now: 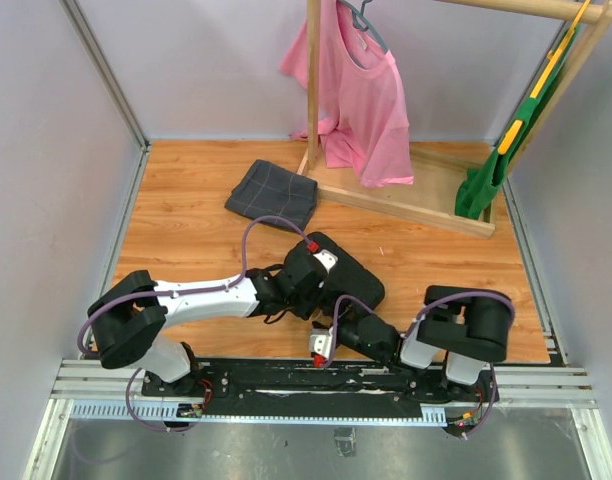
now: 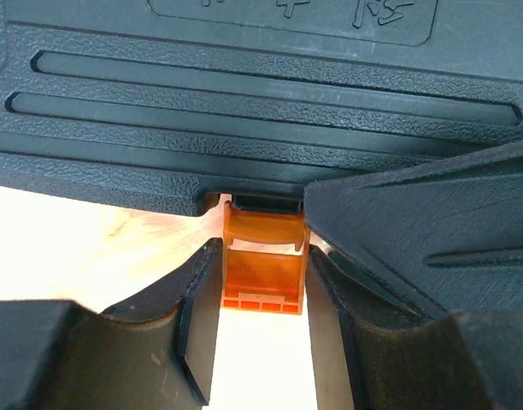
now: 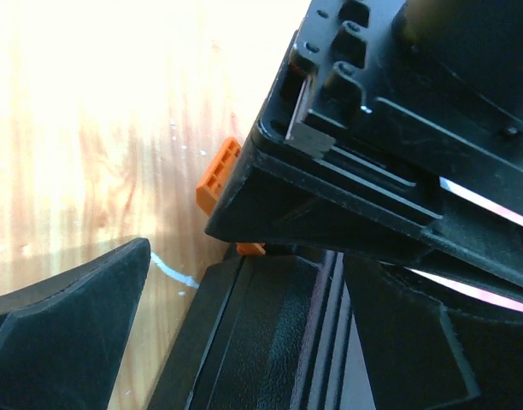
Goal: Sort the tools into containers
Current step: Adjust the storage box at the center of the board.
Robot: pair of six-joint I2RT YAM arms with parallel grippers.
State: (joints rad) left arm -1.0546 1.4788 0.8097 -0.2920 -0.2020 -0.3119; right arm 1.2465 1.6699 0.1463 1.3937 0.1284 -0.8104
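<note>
The case (image 1: 358,276) is black moulded plastic, a rounded rectangle. It lies flat on the wood-grain counter (image 1: 186,225), near the front edge and between the 2 arms. In the left wrist view its shell (image 2: 244,102) has a fine pebbled texture. 3 long, shallow grooves with rounded ends run along it, and raised lettering shows at the top edge.

A small orange clasp (image 2: 263,266) hangs from a notch in the case's near edge. It is a glossy, translucent, squarish tab with a row of little slots along its lower lip.

The left tool (image 2: 261,295) is clamped on this clasp, with 1 flat matte black finger (image 2: 197,329) pressed to each side.

The right tool (image 1: 334,322) stands wide apart, just beside the same edge of the case. 1 wedge-shaped black finger (image 3: 69,329) hovers over the bright wood. Whether either finger touches the case cannot be told.

Further back on the counter lies a folded dark grey checked cloth (image 1: 273,192). Behind it is a pale wooden rack (image 1: 406,200) carrying a soft pink shirt (image 1: 364,110) and a green garment (image 1: 486,175).
</note>
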